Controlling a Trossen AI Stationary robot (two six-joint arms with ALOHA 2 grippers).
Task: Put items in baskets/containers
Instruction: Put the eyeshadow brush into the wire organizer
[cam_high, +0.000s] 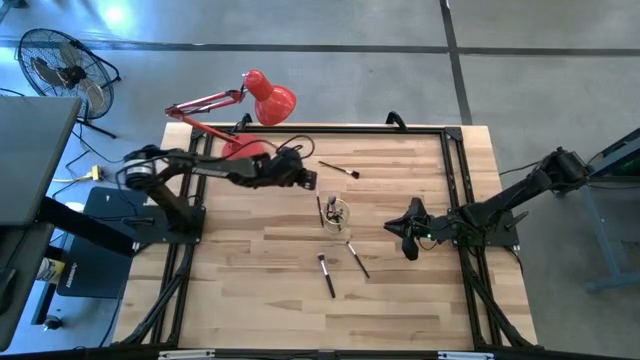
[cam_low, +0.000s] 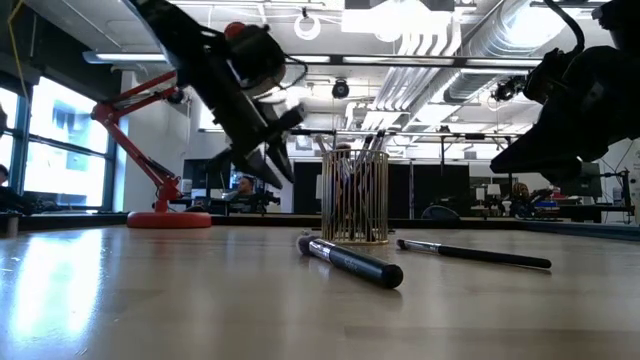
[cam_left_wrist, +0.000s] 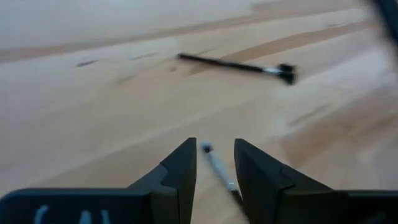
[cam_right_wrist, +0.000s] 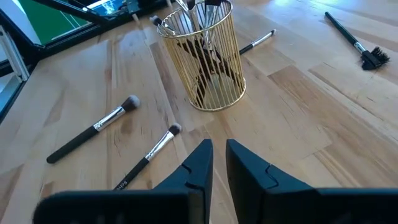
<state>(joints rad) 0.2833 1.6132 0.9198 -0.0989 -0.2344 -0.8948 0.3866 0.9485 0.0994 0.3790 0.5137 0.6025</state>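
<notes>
The container is a round gold wire cup (cam_high: 336, 213) (cam_low: 355, 195) (cam_right_wrist: 208, 62) standing mid-table, with several brushes upright in it. Loose brushes lie flat on the wood: one far of the cup (cam_high: 340, 169) (cam_left_wrist: 236, 65), one against its left side (cam_high: 320, 205), two near of it (cam_high: 326, 275) (cam_high: 357, 258) (cam_right_wrist: 93, 127) (cam_right_wrist: 149, 152). My left gripper (cam_high: 308, 181) (cam_left_wrist: 215, 168) hangs open above the table, left of the cup; a thin brush (cam_left_wrist: 214, 163) shows in the gap between its fingers, on the wood below. My right gripper (cam_high: 408, 238) (cam_right_wrist: 219, 158) waits right of the cup, its fingers a narrow gap apart.
A red desk lamp (cam_high: 255, 100) (cam_low: 150, 170) stands at the table's far left edge, behind my left arm. Black frame rails (cam_high: 455, 180) run along the table's left, right and far sides. Bare wood lies toward the near edge (cam_high: 300, 320).
</notes>
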